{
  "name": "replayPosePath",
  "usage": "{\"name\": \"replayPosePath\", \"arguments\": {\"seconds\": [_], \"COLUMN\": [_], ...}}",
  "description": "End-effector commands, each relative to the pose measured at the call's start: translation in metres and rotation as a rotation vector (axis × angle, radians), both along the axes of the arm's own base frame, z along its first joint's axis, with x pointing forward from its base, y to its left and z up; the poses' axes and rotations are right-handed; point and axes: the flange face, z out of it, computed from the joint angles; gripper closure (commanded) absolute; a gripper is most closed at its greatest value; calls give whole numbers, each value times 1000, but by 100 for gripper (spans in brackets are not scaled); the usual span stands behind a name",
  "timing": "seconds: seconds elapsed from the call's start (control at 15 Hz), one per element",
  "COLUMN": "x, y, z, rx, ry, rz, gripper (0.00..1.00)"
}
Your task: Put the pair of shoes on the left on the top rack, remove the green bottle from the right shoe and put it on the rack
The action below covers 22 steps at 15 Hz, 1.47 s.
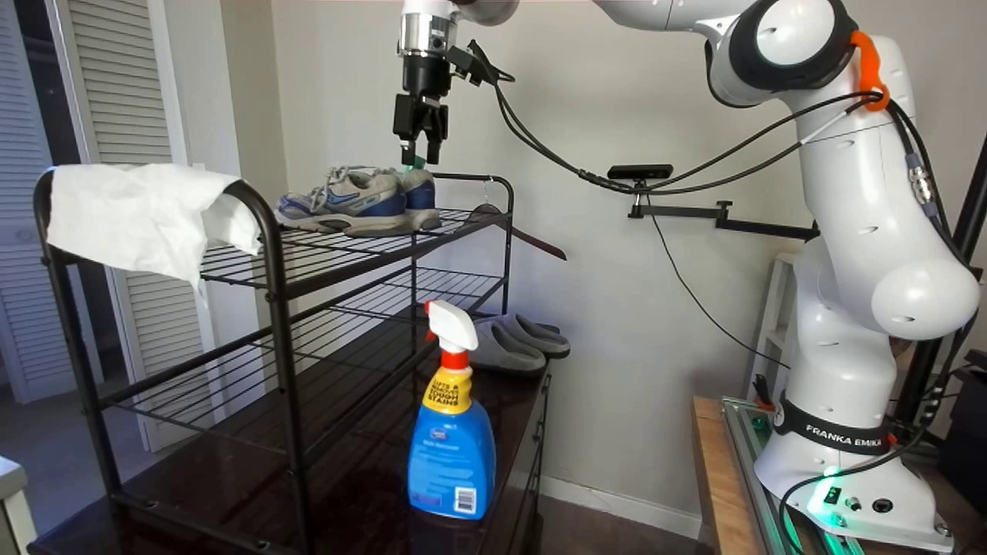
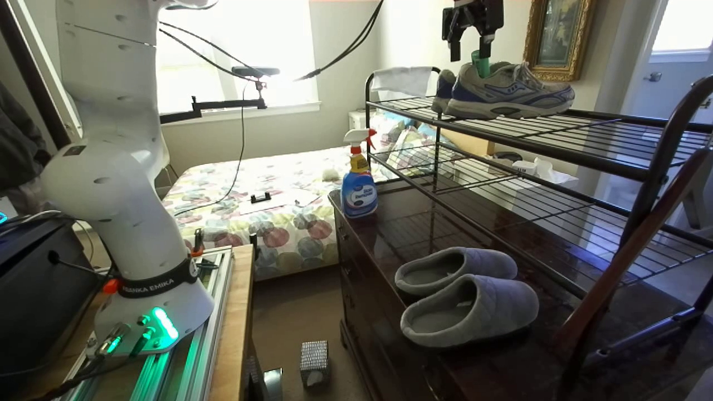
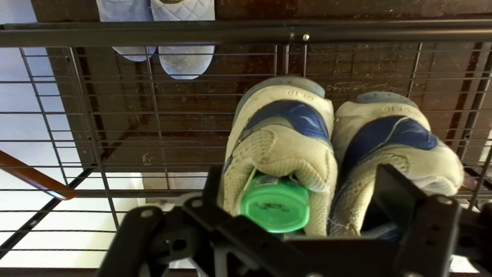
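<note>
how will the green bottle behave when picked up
The green bottle may slip, since its surface looks smooth. It sits inside the sneaker, which could get dragged along. Its rounded end hints it might roll if laid down.

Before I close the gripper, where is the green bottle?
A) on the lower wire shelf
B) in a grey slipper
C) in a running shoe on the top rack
C: the wrist view shows the green bottle in the opening of a running shoe, which rests on the top rack.
</note>
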Motion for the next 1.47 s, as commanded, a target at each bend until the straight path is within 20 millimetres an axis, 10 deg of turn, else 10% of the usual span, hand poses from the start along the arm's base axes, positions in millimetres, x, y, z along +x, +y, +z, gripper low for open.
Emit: {"name": "replayPosePath", "arguments": {"seconds": [0.0, 0.87, 1.07, 1.13, 1.4], "x": [13, 21, 22, 22, 23], "y": [-8, -8, -7, -7, -2], "z": [0, 3, 3, 3, 6], "rx": [29, 9, -2, -4, -7], "ry": [-12, -29, -33, -34, -63], "rz": [-9, -17, -19, -21, -37], "gripper": [0, 98, 100, 73, 56]}}
